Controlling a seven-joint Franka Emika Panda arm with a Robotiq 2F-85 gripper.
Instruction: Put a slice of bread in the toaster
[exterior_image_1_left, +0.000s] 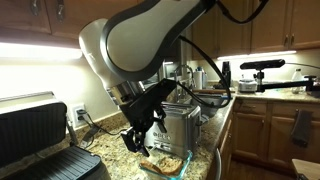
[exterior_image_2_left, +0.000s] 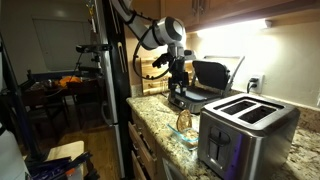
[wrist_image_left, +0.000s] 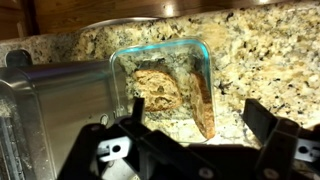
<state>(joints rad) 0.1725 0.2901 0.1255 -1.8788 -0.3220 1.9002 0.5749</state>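
A clear glass container (wrist_image_left: 160, 50) sits on the granite counter and holds bread. One slice of bread (wrist_image_left: 155, 88) lies flat in it and another slice (wrist_image_left: 204, 100) stands on edge along the container's right wall. The shiny steel toaster (wrist_image_left: 50, 100) stands just left of the container. My gripper (wrist_image_left: 198, 118) is open and empty, hovering above the container with the upright slice between its fingers' span. In both exterior views the gripper (exterior_image_1_left: 136, 140) (exterior_image_2_left: 180, 96) hangs beside the toaster (exterior_image_1_left: 182, 125) (exterior_image_2_left: 245, 125), over the container (exterior_image_1_left: 165, 162) (exterior_image_2_left: 186, 126).
A large black-and-silver contact grill (exterior_image_1_left: 35, 140) (exterior_image_2_left: 212, 74) stands on the counter beyond the container. A wall outlet with a plugged cord (exterior_image_1_left: 80, 115) is behind it. The counter edge (exterior_image_2_left: 150, 125) drops off to cabinets.
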